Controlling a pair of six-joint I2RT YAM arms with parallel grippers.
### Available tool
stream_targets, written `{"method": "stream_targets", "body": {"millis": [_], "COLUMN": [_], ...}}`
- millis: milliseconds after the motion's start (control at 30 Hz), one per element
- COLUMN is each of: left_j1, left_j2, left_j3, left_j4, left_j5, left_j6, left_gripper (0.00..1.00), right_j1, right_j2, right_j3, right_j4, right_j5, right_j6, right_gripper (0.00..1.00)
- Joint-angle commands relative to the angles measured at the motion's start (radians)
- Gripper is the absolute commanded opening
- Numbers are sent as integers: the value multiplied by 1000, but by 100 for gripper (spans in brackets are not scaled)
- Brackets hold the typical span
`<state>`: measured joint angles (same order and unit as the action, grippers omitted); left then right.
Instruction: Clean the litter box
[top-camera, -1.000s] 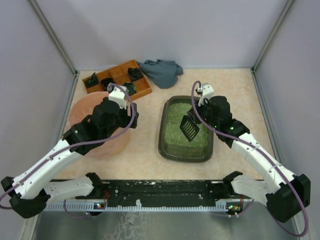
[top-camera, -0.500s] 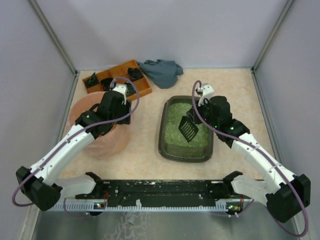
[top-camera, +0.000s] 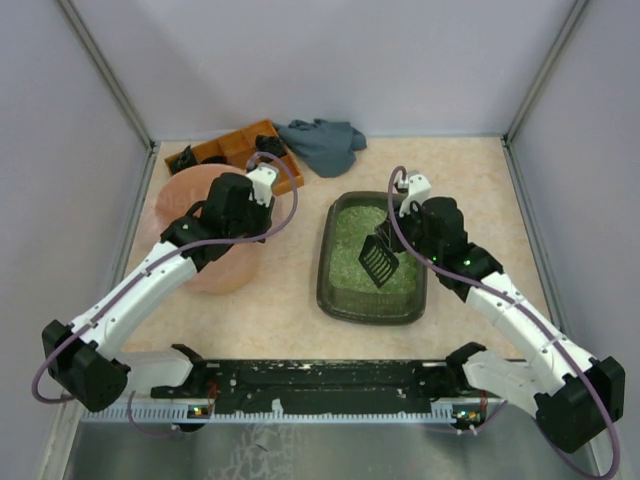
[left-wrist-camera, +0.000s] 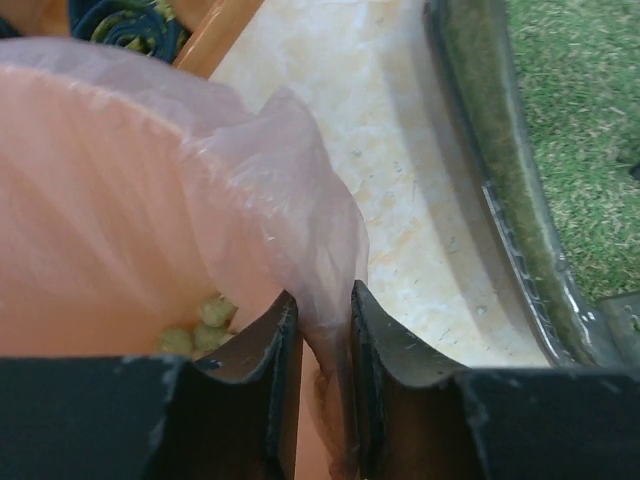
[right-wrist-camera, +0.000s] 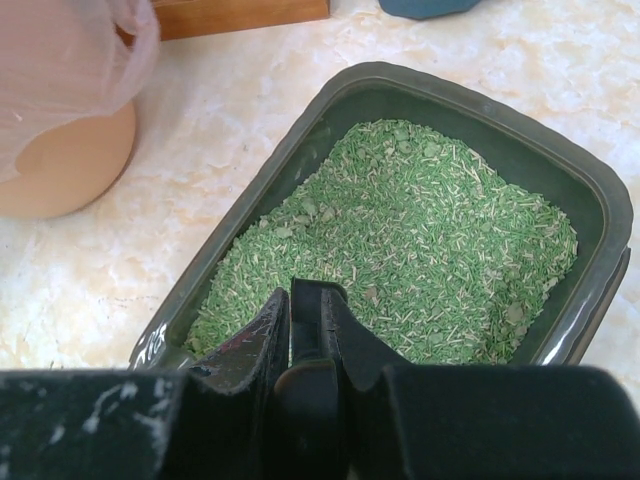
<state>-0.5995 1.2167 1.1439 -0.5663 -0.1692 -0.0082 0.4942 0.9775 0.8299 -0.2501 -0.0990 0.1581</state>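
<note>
Litter box (top-camera: 323, 270) sits right of centre in the overhead view, long axis running top to bottom, filled with pale green granules. The pink bin (top-camera: 215, 275) stands well apart from it at centre left, bare table (top-camera: 290, 300) between the two. Right gripper (right-wrist-camera: 300, 300): jaws pressed together on the handle of a black slotted scoop (top-camera: 378, 258). The blade hangs tilted over the middle of the granules; whether it touches them cannot be told. No clump is visible on the blade. Left gripper (left-wrist-camera: 320, 297): jaws pinching a fold of the bin's pink bag (left-wrist-camera: 150, 200) at the rim nearest the litter box. Judged purpose: hold the liner open and steady so a scoop load can be tipped in without the film collapsing. A few yellowish-green clumps (left-wrist-camera: 205, 322) lie in the bag, so some sifting appears done. Orange tray (top-camera: 235, 148) and grey cloth (top-camera: 325, 143) sit at upper left, away from the right arm. Risk noted: the film is thin and could slip or tear under a pull.
</note>
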Motion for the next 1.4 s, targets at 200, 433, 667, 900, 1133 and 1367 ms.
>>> {"method": "stream_targets", "body": {"millis": [200,433,667,900,1133,1367], "left_j1": [0,1,1,1,1,1], "left_j2": [89,101,119,45,90,165], "left_j3": [23,55,91,-1,59,148], "left_j4": [231,291,116,26,-69,-183], "left_j5": [341,377,182,120,49,-49], "left_j6": [125,139,119,86,94,90], "left_gripper": [19,15,26,54,54,45], "right_j1": [-6,-6,-6,-6,-6,-6], "right_j2": [-48,-58,-56,-36,-28,-35], "right_j3": [-3,-2,-5,-5,1,3], "right_j4": [35,17,24,44,50,36], "right_j5": [22,34,33,14,2,10], "right_j6": [-2,-10,-11,-2,6,5], "right_gripper": [0,0,0,0,0,0]}}
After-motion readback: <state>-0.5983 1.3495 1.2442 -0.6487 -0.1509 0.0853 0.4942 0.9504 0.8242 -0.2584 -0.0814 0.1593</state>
